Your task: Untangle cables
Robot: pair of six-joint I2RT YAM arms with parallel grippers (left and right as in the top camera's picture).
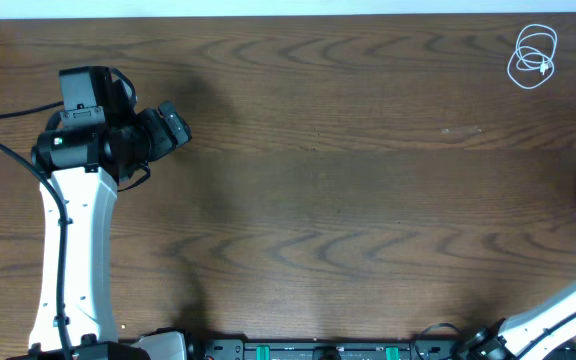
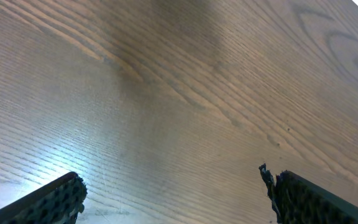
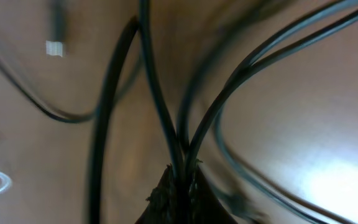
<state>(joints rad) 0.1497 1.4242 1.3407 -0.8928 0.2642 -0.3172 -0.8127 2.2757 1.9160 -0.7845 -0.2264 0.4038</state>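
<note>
The left arm (image 1: 88, 220), at 9 o'clock, is a white link with black joint housings and a thick black cord (image 1: 66, 260) alongside. The left hand (image 1: 171, 124) has black, ridged fingers (image 2: 48, 202). The right arm (image 1: 563, 308), at 5 o'clock, is white.

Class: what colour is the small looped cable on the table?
White; the thin looped cable shows best overhead.

Dark wood-grain table (image 1: 348, 230), white cable (image 1: 534, 57) coiled near far right corner, black cable (image 3: 146, 62) along right edge
</note>
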